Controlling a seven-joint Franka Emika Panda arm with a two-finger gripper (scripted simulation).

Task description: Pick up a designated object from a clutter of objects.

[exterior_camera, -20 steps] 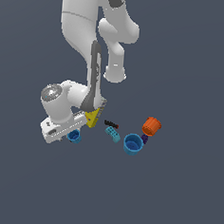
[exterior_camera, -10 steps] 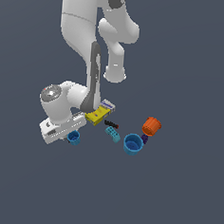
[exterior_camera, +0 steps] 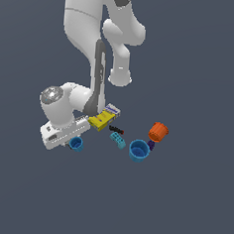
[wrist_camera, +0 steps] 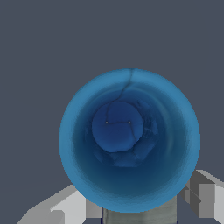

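Note:
The designated object, a small round blue cup (exterior_camera: 76,143) with a thick rim, stands apart at the exterior view's left of the clutter of objects (exterior_camera: 130,135). My gripper (exterior_camera: 72,141) is down right at the cup, its white hand (exterior_camera: 62,132) against the cup's side. In the wrist view the blue cup (wrist_camera: 129,140) fills most of the picture, seen from above into its hollow. Grey fingers (wrist_camera: 65,209) show on either side of its rim and stand well apart, but they are closed on the cup and hold it.
To the exterior view's right of the cup lie a yellow-and-white box (exterior_camera: 104,117), a thin black-and-red stick (exterior_camera: 116,129), a light-blue studded brick (exterior_camera: 118,140), a wider blue cup (exterior_camera: 139,150) and an orange cup (exterior_camera: 158,132).
The hand has moved slightly up and to the left with the small blue cup, and the arm has uncovered more of the yellow box. The yellow box, tilted before, now lies flat; the other objects have not moved.

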